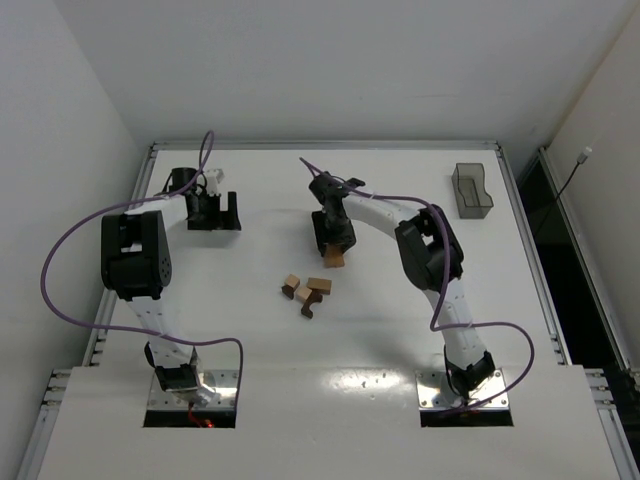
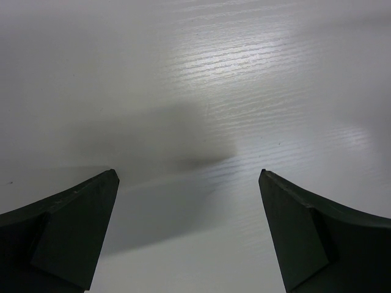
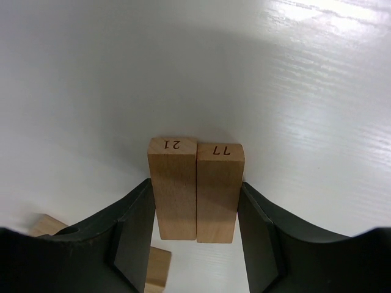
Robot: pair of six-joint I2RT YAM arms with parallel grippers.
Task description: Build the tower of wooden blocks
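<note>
Firmly, right gripper [image 3: 194, 204] clamps two tan blocks [image 3: 174, 189] — left gripper [image 2: 189, 180] gapes.

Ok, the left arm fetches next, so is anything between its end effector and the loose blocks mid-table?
Nothing visible. The left end effector is open over bare table, with only tabletop between it and the loose wood blocks. The right end effector, shut on two tan blocks, is off that line.

Left gripper [image 2: 189, 232] fingers [image 2: 73, 235] spread wide over bare white table [image 2: 201, 91].
</note>
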